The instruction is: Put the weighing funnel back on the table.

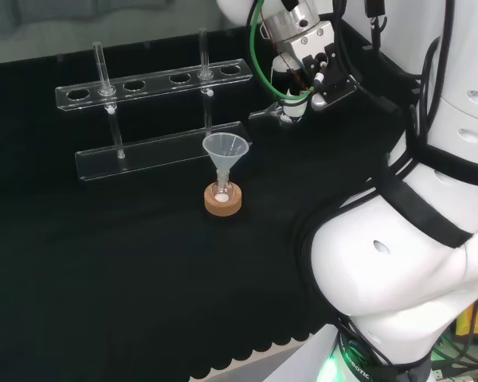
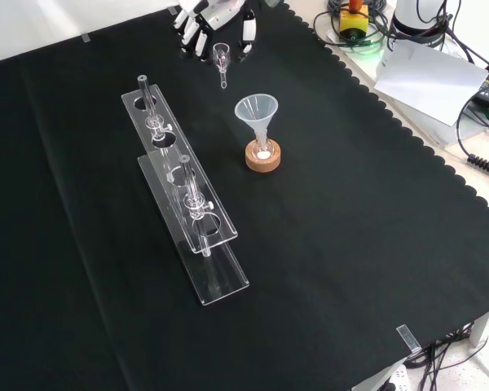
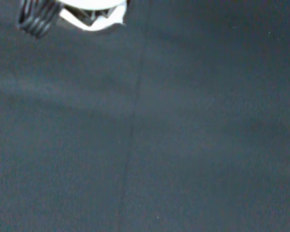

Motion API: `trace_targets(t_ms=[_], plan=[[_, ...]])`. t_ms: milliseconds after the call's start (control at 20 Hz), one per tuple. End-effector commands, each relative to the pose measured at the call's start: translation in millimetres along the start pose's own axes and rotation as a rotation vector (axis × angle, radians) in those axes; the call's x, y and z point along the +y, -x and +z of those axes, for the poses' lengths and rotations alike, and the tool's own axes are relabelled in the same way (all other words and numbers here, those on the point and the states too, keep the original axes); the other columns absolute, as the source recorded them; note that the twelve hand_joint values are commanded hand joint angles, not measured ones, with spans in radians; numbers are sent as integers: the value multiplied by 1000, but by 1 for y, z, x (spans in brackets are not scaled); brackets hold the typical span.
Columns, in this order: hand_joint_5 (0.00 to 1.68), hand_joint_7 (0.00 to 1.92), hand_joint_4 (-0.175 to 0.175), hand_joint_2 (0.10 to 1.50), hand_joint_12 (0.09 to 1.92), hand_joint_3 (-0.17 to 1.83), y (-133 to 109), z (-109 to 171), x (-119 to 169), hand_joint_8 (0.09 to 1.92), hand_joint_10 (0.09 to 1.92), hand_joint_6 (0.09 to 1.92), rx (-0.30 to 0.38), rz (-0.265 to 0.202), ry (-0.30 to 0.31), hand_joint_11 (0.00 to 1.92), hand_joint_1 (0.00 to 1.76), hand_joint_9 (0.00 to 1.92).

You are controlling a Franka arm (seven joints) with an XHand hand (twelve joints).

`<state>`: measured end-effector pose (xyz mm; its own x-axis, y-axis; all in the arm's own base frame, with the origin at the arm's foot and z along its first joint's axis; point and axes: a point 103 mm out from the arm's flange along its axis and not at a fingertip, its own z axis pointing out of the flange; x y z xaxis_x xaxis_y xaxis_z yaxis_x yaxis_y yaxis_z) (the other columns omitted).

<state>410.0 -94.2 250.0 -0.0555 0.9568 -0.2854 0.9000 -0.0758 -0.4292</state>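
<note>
**Weighing funnel [image 2: 222, 57] and the hand [image 2: 216, 12] at the far edge of the surface [image 2: 350, 269]**

Head view: the hand [image 1: 312, 68] hangs well above the black cloth, left of the arm's white links. The weighing funnel [image 1: 269, 113] shows as a small clear piece at the hand's lower end, with its stem pointing left. Whether the hand pinches it or has let go cannot be told. To the lower left, the funnel [image 1: 221, 150] stands mouth up with its stem in a small flask on a cork ring [image 1: 223, 200]. Behind it is a clear rack [image 1: 143, 119] with two upright glass tubes.

Front view: the hand comes in at the top. The weighing funnel is just below it, with its cup toward the hand and its stem toward the funnel [image 2: 256, 110]. It is apart from the funnel and from the rack [image 2: 183, 187], which runs down the view's left. Whether it rests on the cloth cannot be told.

Wrist view: dark cloth [image 3: 183, 145], with a blurred white part of the hand [image 3: 94, 12] at the edge.
</note>
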Motion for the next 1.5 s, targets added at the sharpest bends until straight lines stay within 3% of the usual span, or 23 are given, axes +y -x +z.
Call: trace_targets(t_ms=[50, 750, 1500], plan=[[1120, 413, 175, 685, 1321, 733, 11, 31, 24, 619, 555, 974, 50, 14, -5, 346, 1078, 719], [1119, 428, 175, 686, 1323, 733, 20, 79, 73, 628, 562, 975, 146, 19, -38, 385, 1078, 753], [1119, 436, 175, 686, 1319, 733, 22, 105, 114, 633, 559, 974, 162, -12, -38, 401, 1078, 763]])
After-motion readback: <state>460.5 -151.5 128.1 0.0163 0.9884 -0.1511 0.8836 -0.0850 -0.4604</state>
